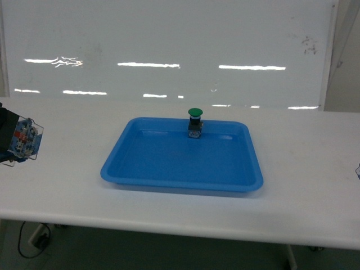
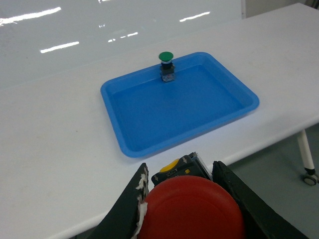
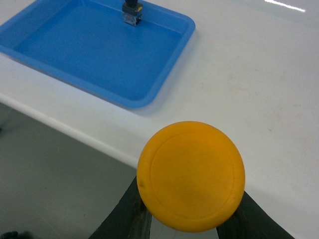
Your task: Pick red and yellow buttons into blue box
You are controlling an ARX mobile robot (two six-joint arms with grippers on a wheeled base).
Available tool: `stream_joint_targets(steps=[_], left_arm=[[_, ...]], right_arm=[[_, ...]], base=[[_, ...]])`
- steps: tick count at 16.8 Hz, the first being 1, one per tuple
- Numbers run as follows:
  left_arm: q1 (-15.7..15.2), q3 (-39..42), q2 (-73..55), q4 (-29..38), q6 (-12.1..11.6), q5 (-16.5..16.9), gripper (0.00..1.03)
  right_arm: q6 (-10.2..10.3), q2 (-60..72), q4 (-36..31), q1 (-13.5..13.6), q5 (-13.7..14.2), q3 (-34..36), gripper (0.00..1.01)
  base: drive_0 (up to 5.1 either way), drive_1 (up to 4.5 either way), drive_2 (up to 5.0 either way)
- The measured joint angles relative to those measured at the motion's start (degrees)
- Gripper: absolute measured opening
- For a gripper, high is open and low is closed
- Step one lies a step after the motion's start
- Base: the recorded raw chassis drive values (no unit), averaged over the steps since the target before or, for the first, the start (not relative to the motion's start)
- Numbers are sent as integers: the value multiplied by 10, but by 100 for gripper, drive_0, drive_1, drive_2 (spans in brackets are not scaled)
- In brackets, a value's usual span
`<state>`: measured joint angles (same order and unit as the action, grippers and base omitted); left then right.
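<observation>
Trouble on the left would come from the left pincer (image 2: 187, 199), which is clamped on the red button (image 2: 192, 209): its wide cap shows at the bottom of the left wrist view with a dark finger pressed against each side, so the hold looks to be around the body or cap edge, and a tilt on the way over could let the top-heavy piece swing or slip out before it reaches the blue tray (image 1: 112, 166). In the head view that pincer sits at the far left edge of the picture, near the desk (image 1: 62, 191) front and well apart from the tray, so a drop here could land on bare desk or roll off the near edge. Inside the tray a green button (image 1: 194, 124) stands upright against the far rim; a low sweep across the middle could knock it over, though the near and side parts of the tray floor lie open and give plenty of landing room. The tray's raised lip is the other catch: coming in too low from either side could clip it and shove the tray. On the right, the right pincer (image 3: 192, 219) is clamped on the yellow button (image 3: 191, 175), held above the desk's front edge, right of the tray and apart from it; floor shows just below, so a loose hold there means a fall to the floor.
</observation>
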<state>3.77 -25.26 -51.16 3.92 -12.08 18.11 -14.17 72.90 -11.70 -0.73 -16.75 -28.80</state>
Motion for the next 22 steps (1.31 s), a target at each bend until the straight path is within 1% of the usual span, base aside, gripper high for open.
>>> stream_joint_targets(steps=[13,22], left_arm=[[1,0,0,-1,0,1,32],[1,0,0,0,0,2,32]], right_arm=[[0,0,0,0,0,1,27],[0,0,-1,0,0,1,27]], base=[[382,-464,113],[415,-443,60]])
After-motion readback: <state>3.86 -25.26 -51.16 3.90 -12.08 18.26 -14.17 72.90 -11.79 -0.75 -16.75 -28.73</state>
